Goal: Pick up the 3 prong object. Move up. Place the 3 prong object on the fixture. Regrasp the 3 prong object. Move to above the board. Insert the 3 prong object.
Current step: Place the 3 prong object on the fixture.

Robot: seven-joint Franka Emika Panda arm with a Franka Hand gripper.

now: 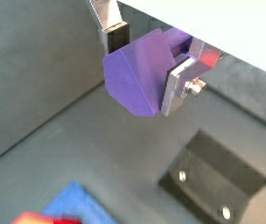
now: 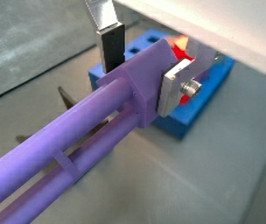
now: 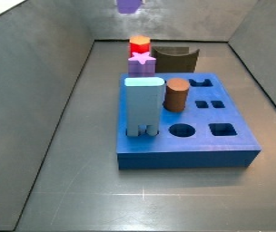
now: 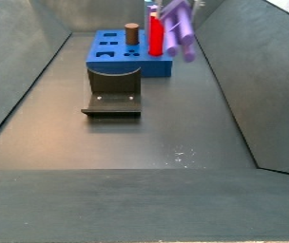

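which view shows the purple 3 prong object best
A wrist view: the 3 prong object fills the frame lengthwise, clamped in the gripper. The second wrist camera sees only its blunt end. A side view shows it small and high up; another shows just its tip.

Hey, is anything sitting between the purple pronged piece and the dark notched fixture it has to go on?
Nothing visible. The gripper holds the purple pronged piece high in the air, and the fixture on the floor has an empty notch with open floor around it.
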